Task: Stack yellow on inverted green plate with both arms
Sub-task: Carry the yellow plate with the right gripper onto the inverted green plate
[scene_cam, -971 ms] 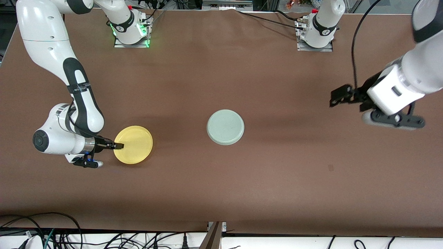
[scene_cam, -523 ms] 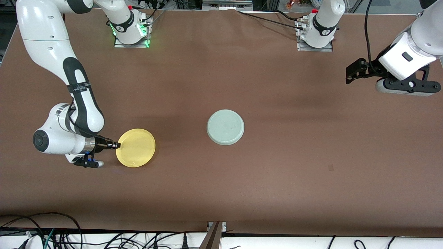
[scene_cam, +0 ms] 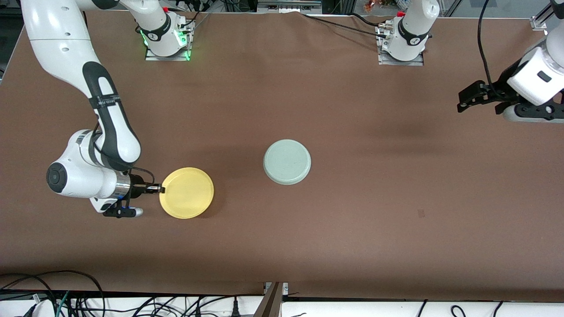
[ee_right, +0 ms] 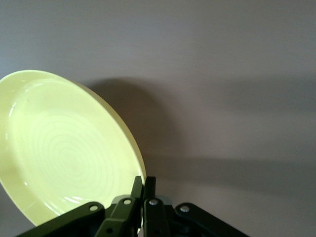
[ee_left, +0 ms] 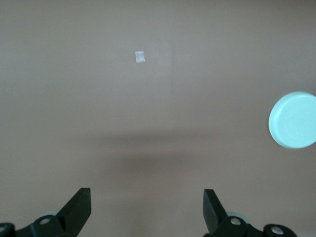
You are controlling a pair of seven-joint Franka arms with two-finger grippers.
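One thin rim pinch: right gripper (scene_cam: pixel 159 189) clamps yellow plate (scene_cam: pixel 187 199); may pivot or slip before reaching green plate (scene_cam: pixel 287 161). Left gripper (scene_cam: pixel 468 97) waits agape.

Round bright yellow plate (scene_cam: pixel 187 193), hollow side up, pinched at its rim and tilted off the table, toward the right arm's end. Pale green plate (scene_cam: pixel 287 161) upside down, flat, mid-table, well apart.

Right arm (scene_cam: pixel 70 57): glossy white shells, black joint sections, green base light | left arm (scene_cam: pixel 535 75): white, black cable | tools: small, black, two-fingered, silver screws
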